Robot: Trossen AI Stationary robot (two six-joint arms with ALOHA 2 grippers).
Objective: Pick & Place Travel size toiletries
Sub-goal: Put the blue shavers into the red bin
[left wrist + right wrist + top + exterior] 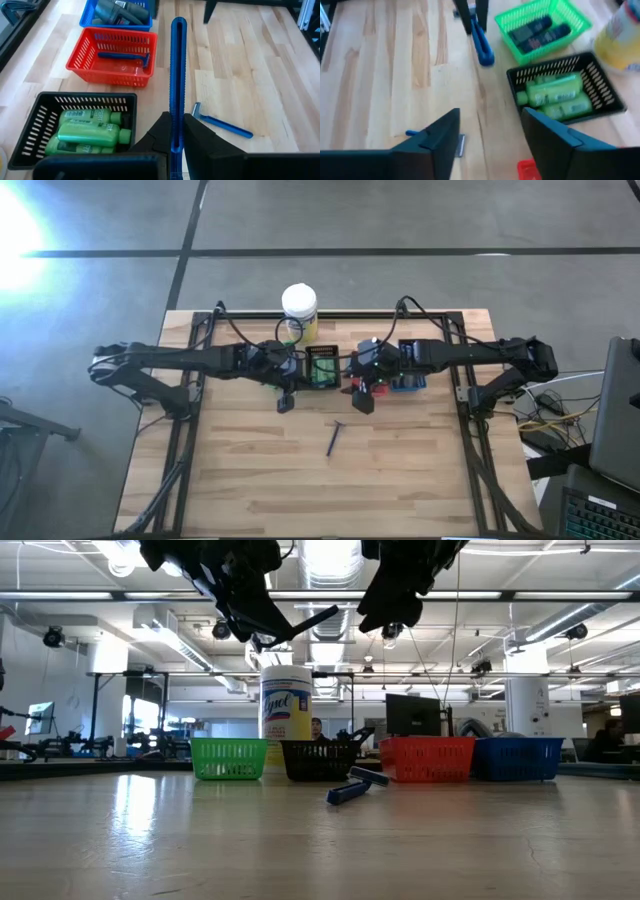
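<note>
Bright, even lighting is provided by ceiling lamps [330, 560]. Strong glare is seen on the floor [15, 230] in the high view. The table [300, 840] is streaked with soft reflections. The right wrist view is blurred; the jar [625, 35] is washed out.

We see a yellow jar [300, 308] behind green [229, 758], black [321, 760], red [427, 759] and blue [517, 758] baskets on a wooden table [260, 470].
</note>
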